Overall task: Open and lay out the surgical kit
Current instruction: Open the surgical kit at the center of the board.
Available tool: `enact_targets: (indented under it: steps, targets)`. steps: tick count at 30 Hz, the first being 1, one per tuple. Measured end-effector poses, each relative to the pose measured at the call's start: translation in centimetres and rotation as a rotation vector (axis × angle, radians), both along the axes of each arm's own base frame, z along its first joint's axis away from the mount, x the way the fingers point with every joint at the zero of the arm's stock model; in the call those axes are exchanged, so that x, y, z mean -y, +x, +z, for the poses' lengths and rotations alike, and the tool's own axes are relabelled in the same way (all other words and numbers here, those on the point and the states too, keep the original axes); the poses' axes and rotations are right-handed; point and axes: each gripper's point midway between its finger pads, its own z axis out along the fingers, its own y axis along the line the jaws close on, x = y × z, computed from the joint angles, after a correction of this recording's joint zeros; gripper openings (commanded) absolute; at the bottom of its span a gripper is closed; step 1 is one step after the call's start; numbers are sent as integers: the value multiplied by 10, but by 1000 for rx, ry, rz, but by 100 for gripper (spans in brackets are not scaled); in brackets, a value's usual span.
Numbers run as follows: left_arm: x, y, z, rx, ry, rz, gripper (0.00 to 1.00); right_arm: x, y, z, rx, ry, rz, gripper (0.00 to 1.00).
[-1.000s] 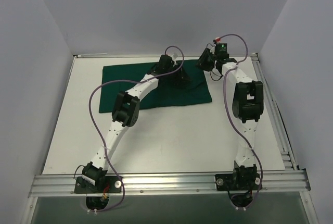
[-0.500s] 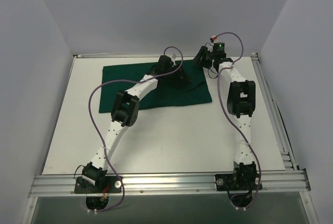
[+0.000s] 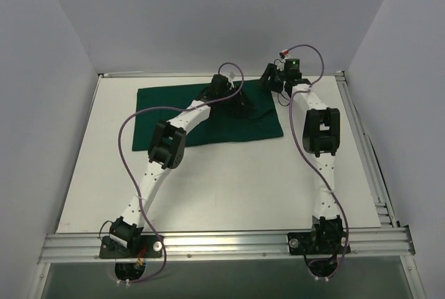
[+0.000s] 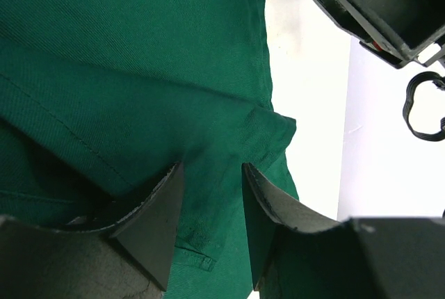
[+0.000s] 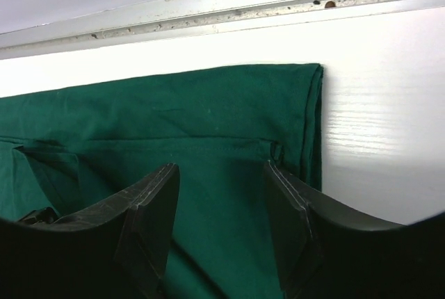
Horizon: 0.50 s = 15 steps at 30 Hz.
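Left gripper (image 4: 212, 170) sits part-way open, its two fingers straddling a raised fold of the one dark green cloth wrap (image 3: 261, 124), with nothing clearly pinched. Right gripper (image 5: 219, 170) also has its two fingers apart and empty, hovering over the wrap's far right corner. One wrap only, spread flat at the far side of the table (image 3: 229, 188), two arms reaching over it.

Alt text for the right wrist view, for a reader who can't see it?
A folded green cloth lies on a white table, its folded corner at right, below a metal rail. The right end effector hovers over the cloth with fingers apart, gripping nothing.
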Motion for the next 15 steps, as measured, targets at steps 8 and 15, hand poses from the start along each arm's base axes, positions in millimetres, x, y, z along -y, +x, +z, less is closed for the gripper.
enact_targets:
  steps: [8, 15]
  targets:
    - [0, 0, 0, -1, -2, 1, 49, 14, 7, 2, 12, -7, -16, 52]
    - [0, 0, 1, -4, -4, 3, 49, 18, 8, -4, 6, -6, -21, 51]
